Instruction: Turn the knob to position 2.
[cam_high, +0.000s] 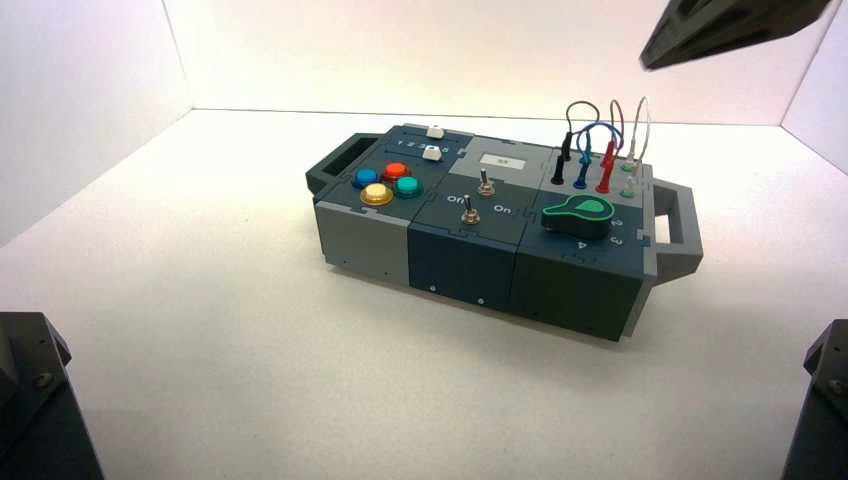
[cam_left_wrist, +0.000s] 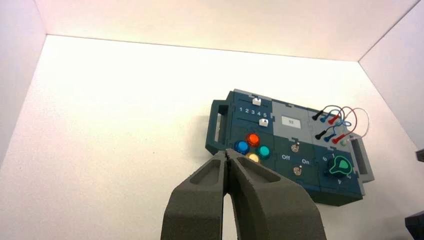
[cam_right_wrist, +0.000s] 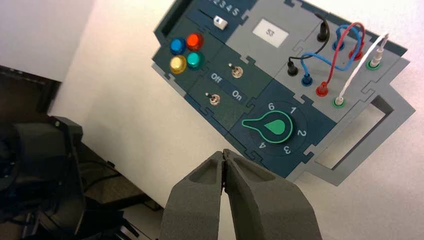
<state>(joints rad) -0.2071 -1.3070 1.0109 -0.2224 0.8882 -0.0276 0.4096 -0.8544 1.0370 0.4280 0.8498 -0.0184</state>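
The knob (cam_high: 578, 215) is a dark-green dial with a brighter green teardrop top, at the right end of the box (cam_high: 470, 262). In the right wrist view the knob (cam_right_wrist: 270, 127) has its narrow tip between the white digits 6 and 4. The digit 2 (cam_right_wrist: 301, 132) lies on the opposite side, by the wide end. My right gripper (cam_right_wrist: 223, 154) is shut and empty, in the air short of the box's front edge near the knob. It shows high at the top right of the high view (cam_high: 655, 55). My left gripper (cam_left_wrist: 227, 154) is shut and empty, far from the knob (cam_left_wrist: 341, 165).
The box also bears blue, red, teal and yellow buttons (cam_high: 387, 183), two metal toggle switches (cam_high: 468, 208) by Off and On lettering, white sliders (cam_high: 432, 152), plugged wires (cam_high: 590, 150) and grey end handles (cam_high: 682, 225). White walls enclose the table. Dark arm bases (cam_high: 30, 400) sit at both lower corners.
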